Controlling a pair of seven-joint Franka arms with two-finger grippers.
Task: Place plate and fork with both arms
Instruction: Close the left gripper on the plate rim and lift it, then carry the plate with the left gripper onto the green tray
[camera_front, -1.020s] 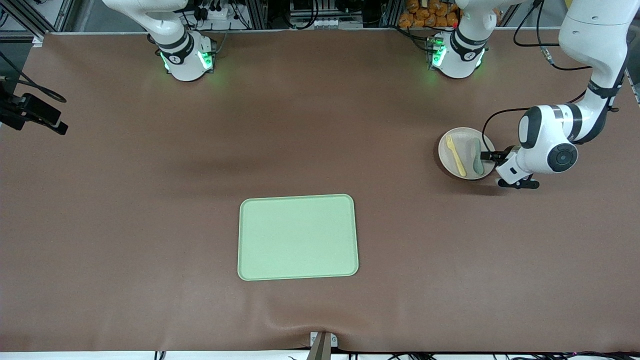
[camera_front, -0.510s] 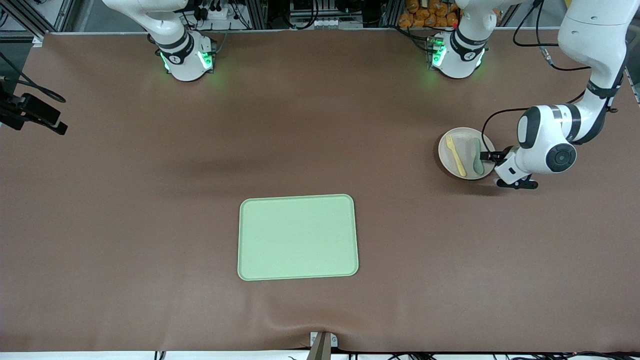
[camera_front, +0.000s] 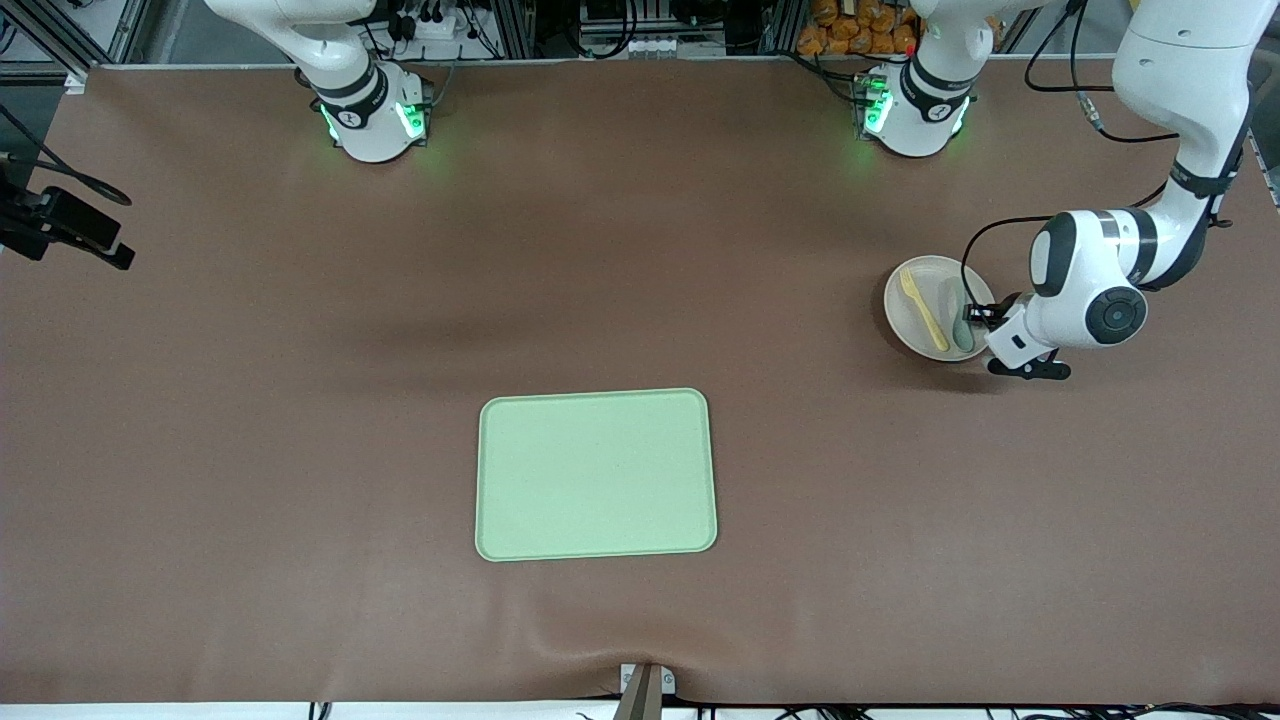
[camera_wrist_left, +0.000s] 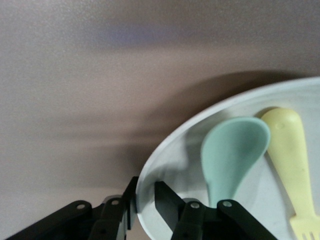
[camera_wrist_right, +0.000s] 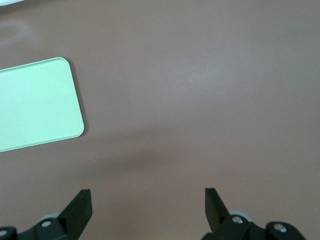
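Left gripper (camera_front: 972, 318) grips plate (camera_front: 920, 310) rim; tray (camera_front: 596, 474) apart.

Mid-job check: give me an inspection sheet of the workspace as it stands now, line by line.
Surface: brown mat, with a ripple at the edge nearest the front camera.
Job's things: plate toward the left arm's end; fork and spoon lie in it. Tray mid-table, nothing on it.
Clutter: nothing seen on the mat.
Grippers: left gripper shut on the plate's rim, one finger inside, one outside. Right gripper open, up over bare mat, waiting.
Cables: black cable loops from the left arm above the plate.
Surroundings: frame, wiring and orange items along the robots' edge; black camera mount at the right arm's end.
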